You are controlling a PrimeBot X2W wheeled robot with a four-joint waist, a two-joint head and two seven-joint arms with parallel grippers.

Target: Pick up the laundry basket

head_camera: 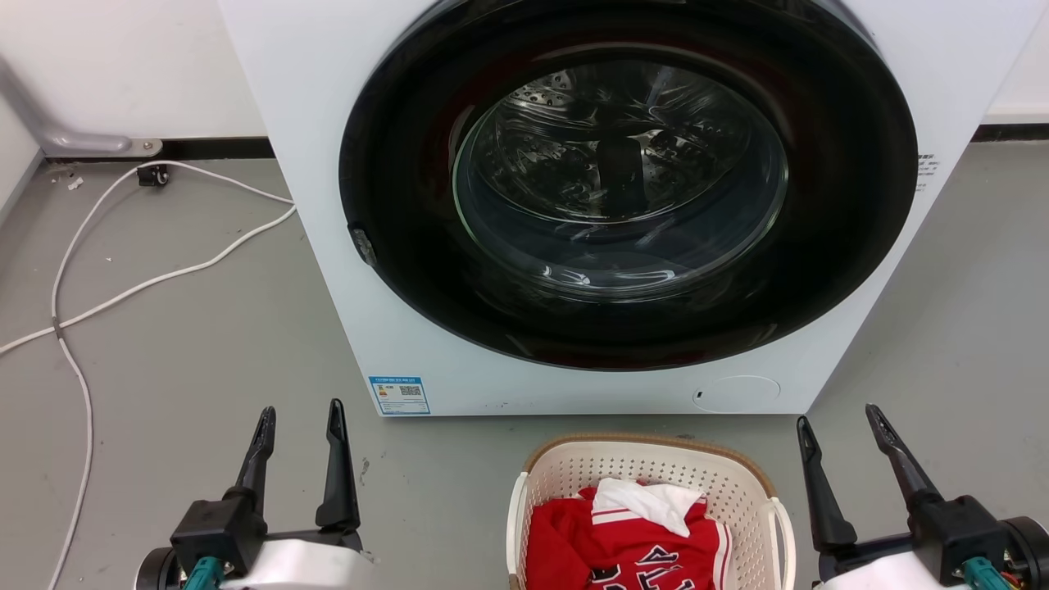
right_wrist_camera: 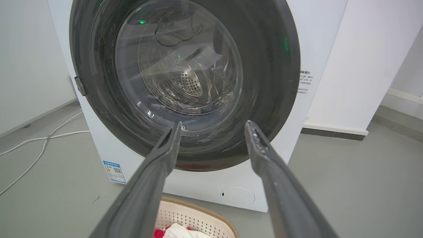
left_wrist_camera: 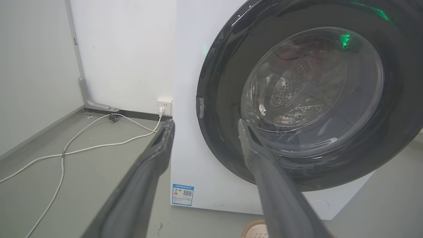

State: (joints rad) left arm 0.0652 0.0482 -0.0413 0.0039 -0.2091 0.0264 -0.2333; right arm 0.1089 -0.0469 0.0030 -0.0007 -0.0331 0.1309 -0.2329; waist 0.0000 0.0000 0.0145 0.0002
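To the right of where two white cables (head_camera: 164,276) cross the floor, the left gripper (head_camera: 301,414) stands open, empty. One cream-white perforated plastic laundry basket (head_camera: 656,469), holding one red garment (head_camera: 590,541), sits before one white washing machine (head_camera: 303,98); the right gripper (head_camera: 837,419) stands open, empty.

You find the laundry basket (head_camera: 656,469) on the floor (head_camera: 205,369) just before the washing machine (head_camera: 311,98), with clothes (head_camera: 606,541) in it. Left of the machine lies a cable (head_camera: 164,279). Before the machine, the basket stands between the left gripper (head_camera: 301,414) and the right gripper (head_camera: 836,414).
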